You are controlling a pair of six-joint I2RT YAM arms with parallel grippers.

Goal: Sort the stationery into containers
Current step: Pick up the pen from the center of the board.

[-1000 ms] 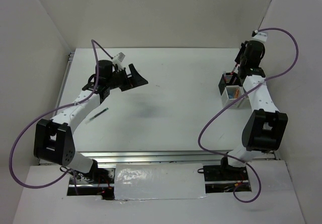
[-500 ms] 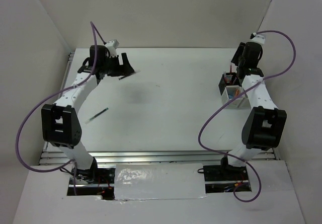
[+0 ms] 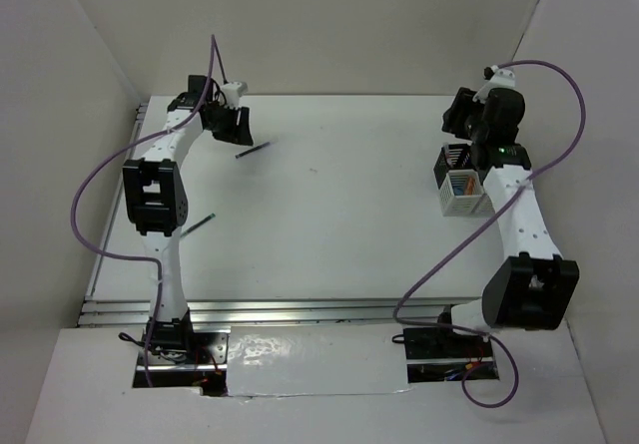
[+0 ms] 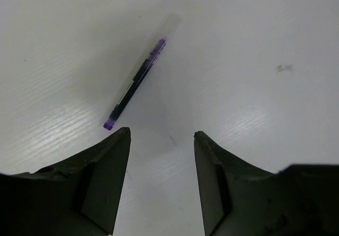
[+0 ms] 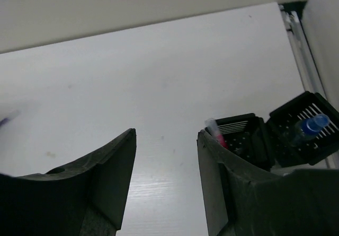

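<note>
- The left gripper is hovering over the far left of the white table, its jaws standing wide apart and gripping nothing.
- A purple-ended pen is lying flat on the table just ahead of the open fingertips, slanted and touching neither of them.
- A second thin dark pen is lying well apart from the first, nearer the arm bases and beside the left arm.
- The right gripper is hanging over the far right of the table, its jaws likewise spread and empty.
- The containers are sitting clustered under the right gripper. A black slatted bin is holding a red-tipped pen, and a black mesh bin touching it is holding a blue-capped clear bottle.
- A white slatted bin is standing against the black ones, on the side nearer the arm bases.
</note>
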